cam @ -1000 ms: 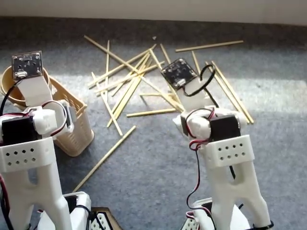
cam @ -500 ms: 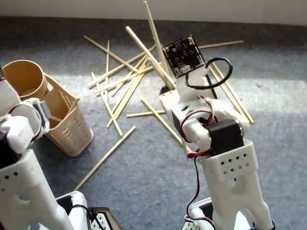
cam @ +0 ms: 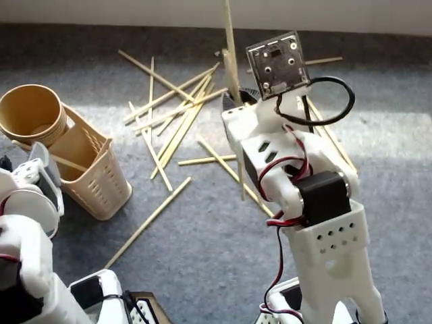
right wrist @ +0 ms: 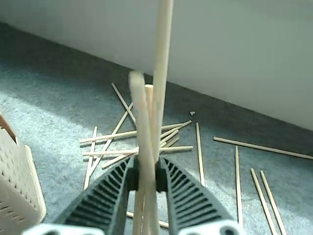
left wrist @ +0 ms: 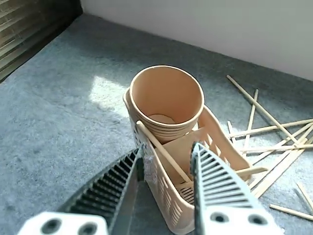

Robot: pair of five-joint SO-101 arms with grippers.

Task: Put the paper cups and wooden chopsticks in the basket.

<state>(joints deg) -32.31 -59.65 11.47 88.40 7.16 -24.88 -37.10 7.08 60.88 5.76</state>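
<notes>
Right gripper (right wrist: 146, 178) clamped tight on a few upright chopsticks (right wrist: 163, 58); left gripper (left wrist: 168, 149) moderately parted, holding nothing, over basket (left wrist: 164, 208).

I'm working in an indoor room, though I can't tell whether it's a home or an office. The surface (cam: 223, 236) is covered in grey, carpet-like pile. A plain white wall (left wrist: 220, 29) runs along its far edge and meets it directly. Bright sunlight (left wrist: 105, 90) falls in a band across the grey pile. Dark horizontal slats (left wrist: 24, 24), like a blind, stand at one corner.
</notes>
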